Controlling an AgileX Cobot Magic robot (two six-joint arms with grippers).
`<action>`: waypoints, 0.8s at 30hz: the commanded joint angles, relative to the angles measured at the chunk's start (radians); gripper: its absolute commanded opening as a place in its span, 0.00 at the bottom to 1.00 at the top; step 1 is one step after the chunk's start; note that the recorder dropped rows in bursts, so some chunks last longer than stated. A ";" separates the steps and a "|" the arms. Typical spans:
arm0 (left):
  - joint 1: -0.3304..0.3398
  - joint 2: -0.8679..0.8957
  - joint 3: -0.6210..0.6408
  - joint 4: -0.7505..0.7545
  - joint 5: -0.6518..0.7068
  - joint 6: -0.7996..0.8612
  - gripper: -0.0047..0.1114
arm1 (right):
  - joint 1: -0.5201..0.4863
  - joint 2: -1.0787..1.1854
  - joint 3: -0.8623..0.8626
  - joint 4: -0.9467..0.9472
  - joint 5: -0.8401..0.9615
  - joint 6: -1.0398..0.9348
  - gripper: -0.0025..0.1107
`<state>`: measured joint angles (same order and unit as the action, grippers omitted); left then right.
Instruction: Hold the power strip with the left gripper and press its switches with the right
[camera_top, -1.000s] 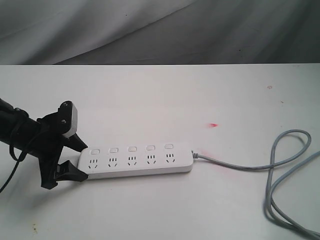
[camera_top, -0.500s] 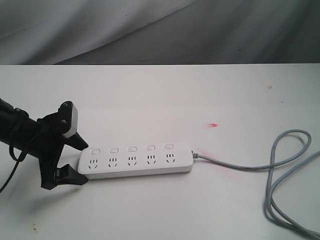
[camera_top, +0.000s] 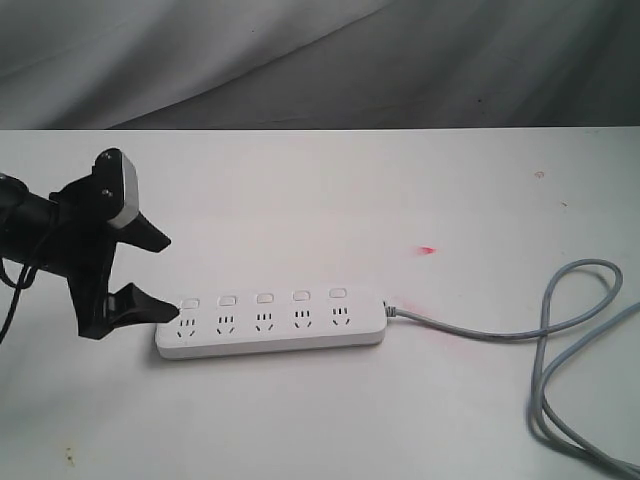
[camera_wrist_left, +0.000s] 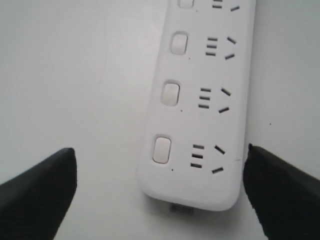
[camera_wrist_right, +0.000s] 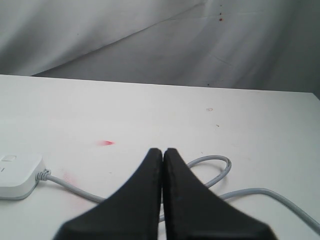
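Your left gripper (camera_top: 168, 277) is open wide and holds nothing. The end of the power strip (camera_top: 270, 330) sits below its two fingers (camera_wrist_left: 35, 200), and they are not squeezing it. The strip lies flat on the white table (camera_top: 330, 190) with its switches (camera_top: 264, 298) facing up. Its grey cable (camera_top: 560, 300) trails off to your right. Your right gripper (camera_wrist_right: 162, 155) is closed tight and empty, near the cable.
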<state>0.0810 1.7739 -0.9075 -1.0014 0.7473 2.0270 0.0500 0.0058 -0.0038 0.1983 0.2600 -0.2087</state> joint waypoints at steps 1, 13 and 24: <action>0.001 -0.061 -0.006 -0.056 0.015 -0.011 0.77 | -0.004 -0.006 0.004 0.003 -0.009 0.000 0.02; 0.001 -0.396 -0.006 -0.141 0.170 -0.369 0.65 | -0.004 -0.006 0.004 0.003 -0.009 0.000 0.02; 0.001 -0.460 -0.006 -0.141 0.297 -0.412 0.25 | -0.004 -0.006 0.004 0.003 -0.009 0.000 0.02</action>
<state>0.0810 1.3214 -0.9075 -1.1322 1.0199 1.6281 0.0500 0.0058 -0.0038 0.1983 0.2600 -0.2087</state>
